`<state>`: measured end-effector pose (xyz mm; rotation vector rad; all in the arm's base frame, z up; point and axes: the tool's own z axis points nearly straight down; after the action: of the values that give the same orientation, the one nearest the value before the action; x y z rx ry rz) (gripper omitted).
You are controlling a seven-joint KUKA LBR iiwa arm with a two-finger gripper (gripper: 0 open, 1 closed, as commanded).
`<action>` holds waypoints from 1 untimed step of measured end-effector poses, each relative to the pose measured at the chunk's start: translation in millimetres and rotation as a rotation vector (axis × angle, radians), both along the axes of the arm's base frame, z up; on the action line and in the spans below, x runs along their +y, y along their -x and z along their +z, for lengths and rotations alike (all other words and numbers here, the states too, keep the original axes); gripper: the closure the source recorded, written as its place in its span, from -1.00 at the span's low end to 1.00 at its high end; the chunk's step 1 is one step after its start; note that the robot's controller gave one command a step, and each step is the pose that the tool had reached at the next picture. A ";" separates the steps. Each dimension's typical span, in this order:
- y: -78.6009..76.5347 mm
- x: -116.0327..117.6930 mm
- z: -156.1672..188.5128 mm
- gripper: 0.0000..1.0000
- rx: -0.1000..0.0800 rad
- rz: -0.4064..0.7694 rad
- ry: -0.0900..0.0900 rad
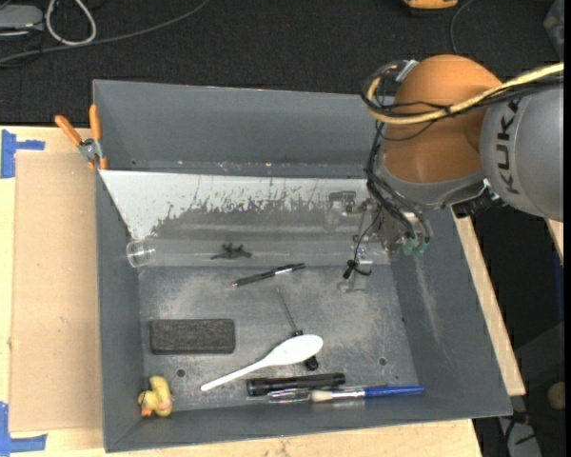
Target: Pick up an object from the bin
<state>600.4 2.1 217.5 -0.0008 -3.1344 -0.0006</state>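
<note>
Gripper (354,269) down near the bin's (438,350) back right corner.
I can't tell how wide it stands or whether it grips anything; the nearest thing I see is a thin black pen (268,275), on the floor to its left, not touching it.

The bin (443,341) is grey, scuffed white. Well away from the gripper (354,272) lie a white spoon (284,355), yellow duck (155,398), black block (192,335) and blue pen (392,390).
</note>
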 end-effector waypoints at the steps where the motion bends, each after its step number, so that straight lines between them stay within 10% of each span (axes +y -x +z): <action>1: -1.4 0.0 3.5 -1.00 -0.007 0.000 0.000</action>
<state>601.9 2.1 221.0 -0.0009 -3.1412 -0.0007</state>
